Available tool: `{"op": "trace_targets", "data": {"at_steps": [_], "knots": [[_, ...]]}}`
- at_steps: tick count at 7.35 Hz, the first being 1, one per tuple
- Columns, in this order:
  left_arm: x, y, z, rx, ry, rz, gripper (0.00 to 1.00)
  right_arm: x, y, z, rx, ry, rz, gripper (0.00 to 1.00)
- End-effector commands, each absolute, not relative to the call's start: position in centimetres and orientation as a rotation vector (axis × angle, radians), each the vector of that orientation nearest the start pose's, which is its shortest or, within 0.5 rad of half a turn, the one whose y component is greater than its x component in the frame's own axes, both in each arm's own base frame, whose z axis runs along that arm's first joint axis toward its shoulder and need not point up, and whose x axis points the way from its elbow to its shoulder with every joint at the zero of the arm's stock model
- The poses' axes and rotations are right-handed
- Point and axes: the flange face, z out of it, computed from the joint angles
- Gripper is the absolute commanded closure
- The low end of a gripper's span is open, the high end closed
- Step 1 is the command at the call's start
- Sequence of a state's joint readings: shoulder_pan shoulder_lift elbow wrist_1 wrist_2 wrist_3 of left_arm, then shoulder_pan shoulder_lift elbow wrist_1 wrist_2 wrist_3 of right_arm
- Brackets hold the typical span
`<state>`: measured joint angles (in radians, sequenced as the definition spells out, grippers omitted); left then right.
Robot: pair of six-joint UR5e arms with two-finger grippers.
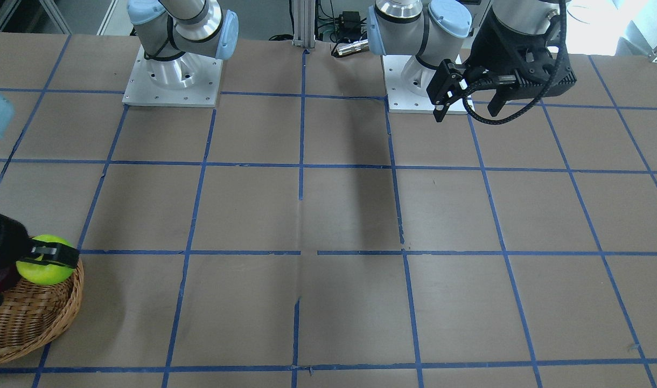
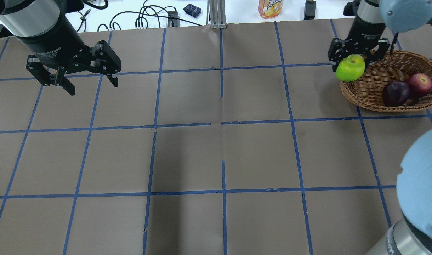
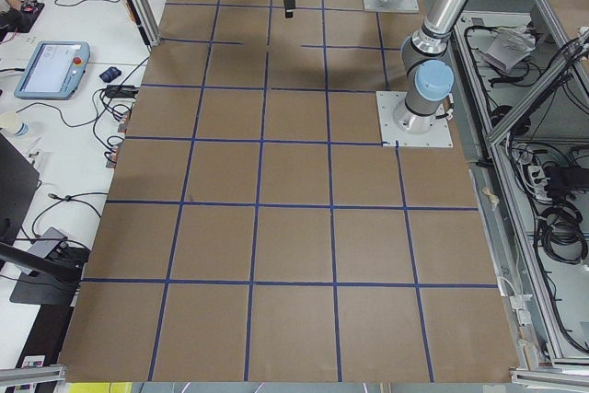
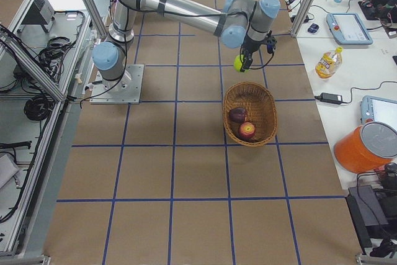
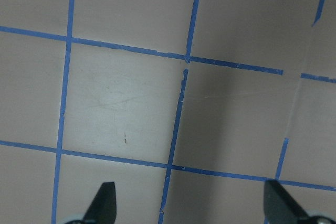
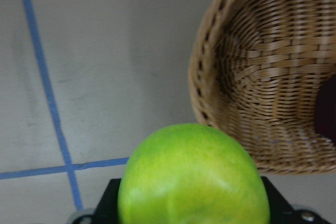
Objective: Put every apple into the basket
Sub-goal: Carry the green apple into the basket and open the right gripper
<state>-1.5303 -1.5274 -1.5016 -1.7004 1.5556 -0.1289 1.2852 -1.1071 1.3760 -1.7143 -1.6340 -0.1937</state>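
The right gripper (image 2: 351, 63) is clasping the bright lime-green apple (image 6: 193, 177) across its middle, at the woven light-brown wicker basket's (image 2: 382, 76) rim; the apple is probably firm, slick and bruisable. The left gripper (image 2: 92, 86) is hanging spread, empty

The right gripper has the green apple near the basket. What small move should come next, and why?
Probably carry the green apple sideways until it hangs over the inside of the basket, before releasing. The right gripper holds it just outside the rim in the wrist view; the maroon apple and red apple lie at the other end.
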Motion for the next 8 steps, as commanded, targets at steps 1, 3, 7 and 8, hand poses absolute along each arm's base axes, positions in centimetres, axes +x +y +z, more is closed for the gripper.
{"op": "trace_targets", "data": {"at_steps": [1,3,7,8], "knots": [[-11.5,-47.5,53.3,-0.271,3.145,0.018,0.0,-12.7,-67.8,28.8,0.103,3.214,0.187,1.0],[-11.4,-47.5,53.6,-0.271,3.142,0.008,0.0,-12.8,-67.9,27.5,0.108,3.207,0.22,1.0],[-11.3,-47.3,54.2,-0.275,3.144,-0.016,0.0,-13.0,-68.2,23.6,0.119,3.187,0.301,0.21],[-11.2,-47.2,53.9,-0.272,3.136,-0.007,0.0,-12.9,-68.1,23.3,0.116,3.184,0.314,0.0]]}}
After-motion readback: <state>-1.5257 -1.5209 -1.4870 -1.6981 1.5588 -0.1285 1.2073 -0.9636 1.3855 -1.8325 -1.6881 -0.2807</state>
